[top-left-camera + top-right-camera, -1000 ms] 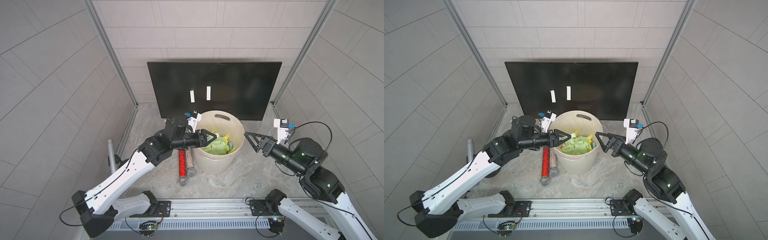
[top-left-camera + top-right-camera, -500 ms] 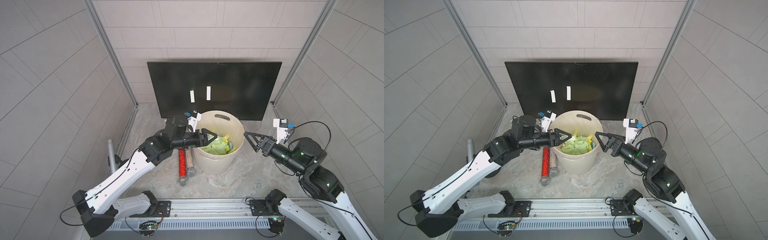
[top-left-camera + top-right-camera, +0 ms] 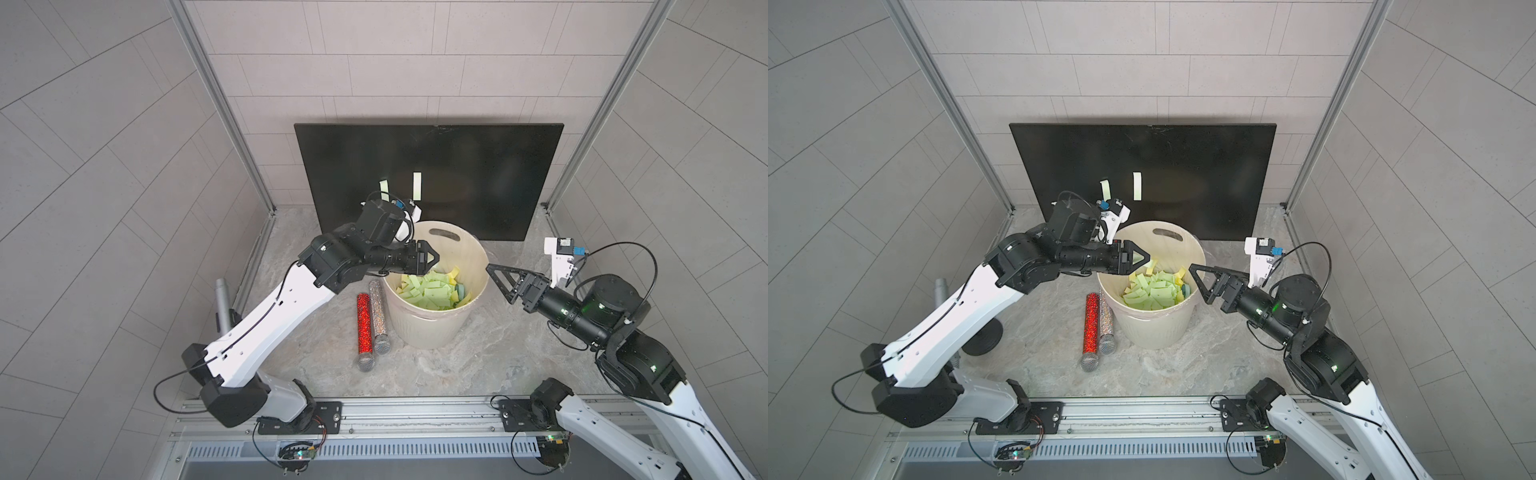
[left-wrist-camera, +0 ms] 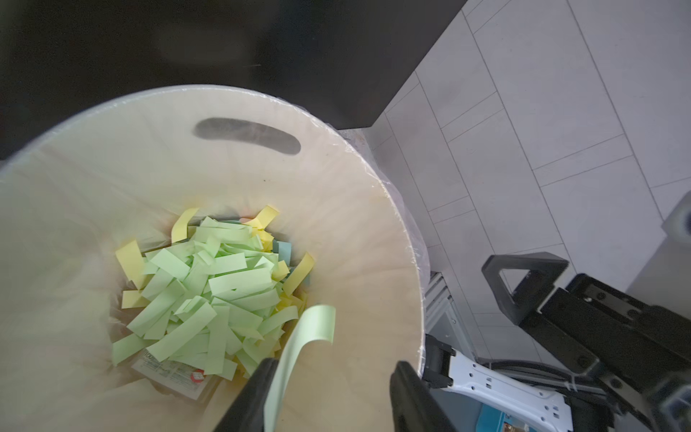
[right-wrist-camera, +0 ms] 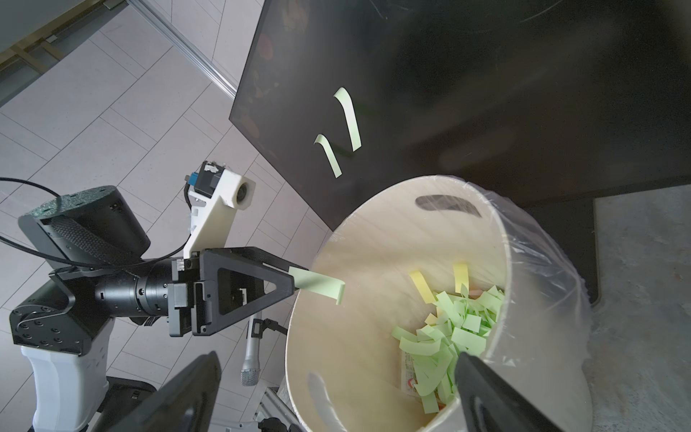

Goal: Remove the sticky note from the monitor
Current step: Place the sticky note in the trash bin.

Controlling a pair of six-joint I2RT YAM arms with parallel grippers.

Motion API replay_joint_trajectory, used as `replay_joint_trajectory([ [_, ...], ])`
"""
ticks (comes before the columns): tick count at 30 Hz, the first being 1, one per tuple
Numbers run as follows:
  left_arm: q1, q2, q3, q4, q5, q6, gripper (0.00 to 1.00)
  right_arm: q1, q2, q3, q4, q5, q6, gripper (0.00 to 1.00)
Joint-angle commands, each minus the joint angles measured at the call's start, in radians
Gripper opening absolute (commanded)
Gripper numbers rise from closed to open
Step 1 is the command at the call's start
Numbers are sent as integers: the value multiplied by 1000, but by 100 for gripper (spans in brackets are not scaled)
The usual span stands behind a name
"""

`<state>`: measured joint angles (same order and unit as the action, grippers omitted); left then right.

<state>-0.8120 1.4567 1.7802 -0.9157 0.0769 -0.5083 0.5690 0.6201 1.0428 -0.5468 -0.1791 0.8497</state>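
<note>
Above the cream plastic bucket [image 3: 428, 328], the left gripper [image 4: 332, 368] stands parted, a curled pale-green sticky strip [image 4: 310, 329] clinging to one finger. The right gripper [image 3: 494, 272] gapes wide, empty. Behind, two narrow green sticky notes [image 3: 417, 185] hang on the glossy black monitor [image 3: 478, 166].

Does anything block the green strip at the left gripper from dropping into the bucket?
Nothing visible does. The green strip hangs from the left gripper over the open bucket, only loose strips below. It clings to one finger, jaws apart.
</note>
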Motion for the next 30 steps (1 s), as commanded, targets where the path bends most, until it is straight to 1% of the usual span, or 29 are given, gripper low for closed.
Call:
replay_joint_trajectory([
  [1,-17,29,63,-144,-58,76,32,-4,0,-13,7,4,0,100],
  [2,-18,36,66,-145,-54,77,28,-4,0,-15,8,5,-1,100],
  [3,-19,38,69,-143,-52,76,25,-4,0,-15,7,4,0,100],
  [5,-19,37,64,-127,-45,76,26,-4,0,-16,8,4,0,100],
  [6,-19,35,61,-120,-42,76,33,-4,-1,-16,7,4,0,100],
  [7,-20,33,59,-116,-43,75,43,-4,-2,-18,8,4,0,100],
  [8,-21,31,57,-112,-45,74,50,-4,-2,-18,8,5,-1,100],
  [9,-20,29,56,-109,-49,73,53,-4,-3,-19,7,4,1,100],
  [10,-20,27,55,-106,-51,75,52,-5,-3,-20,7,4,1,100],
  [12,-20,22,52,-97,-45,80,18,-4,-5,-22,8,5,1,100],
  [13,-20,22,52,-97,-48,79,4,-4,-6,-24,7,4,2,100],
  [14,-21,22,51,-97,-48,80,0,-4,-6,-23,8,4,2,100],
  [16,-20,23,52,-95,-47,80,0,-4,-6,-24,7,4,1,100],
  [18,-20,22,49,-93,-53,79,12,-4,-5,-26,7,4,1,100],
  [21,-21,8,36,-74,-71,77,19,-5,-6,-23,8,4,2,100],
  [25,-17,-32,1,-24,-100,79,31,-6,-6,-21,8,5,-2,100],
  [30,0,-84,-40,21,-136,78,49,-6,-6,-19,6,7,-6,100],
])
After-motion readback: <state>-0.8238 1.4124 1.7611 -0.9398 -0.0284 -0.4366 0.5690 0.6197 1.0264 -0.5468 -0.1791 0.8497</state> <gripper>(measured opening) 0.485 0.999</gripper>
